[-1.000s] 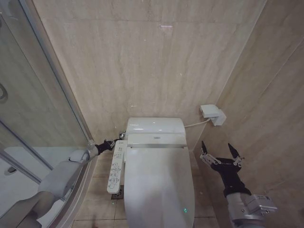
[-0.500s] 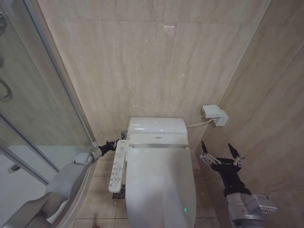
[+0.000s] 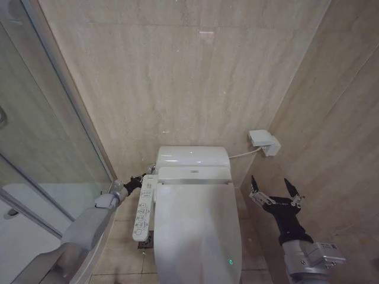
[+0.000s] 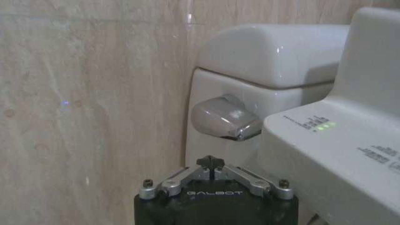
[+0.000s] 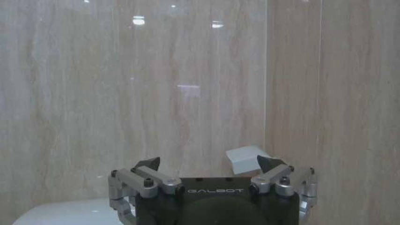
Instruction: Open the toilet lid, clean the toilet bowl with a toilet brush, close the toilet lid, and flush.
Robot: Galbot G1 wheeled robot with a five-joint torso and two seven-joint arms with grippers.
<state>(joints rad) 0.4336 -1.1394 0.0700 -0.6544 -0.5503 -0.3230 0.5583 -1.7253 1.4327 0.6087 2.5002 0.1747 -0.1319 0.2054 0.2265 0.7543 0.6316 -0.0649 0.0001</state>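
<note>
Reaching beside the tank, left claw (image 3: 144, 175) pinched narrow; right claw (image 3: 276, 190) spread wide.

right wrist view: gripper facing tiled wall corner

the right gripper (image 5: 208, 165) occupies the lower part of the frame, its two dark fingertips (image 5: 146, 165) spread wide apart with nothing between them. silver linkages join the fingers to a black body. behind it stands a beige marble-pattern wall (image 5: 131, 84), meeting a second wall at a vertical corner. a small white wall box (image 5: 245, 158) sits just past the gripper. a curved white toilet surface (image 5: 69, 213) shows at the lower corner.
</note>
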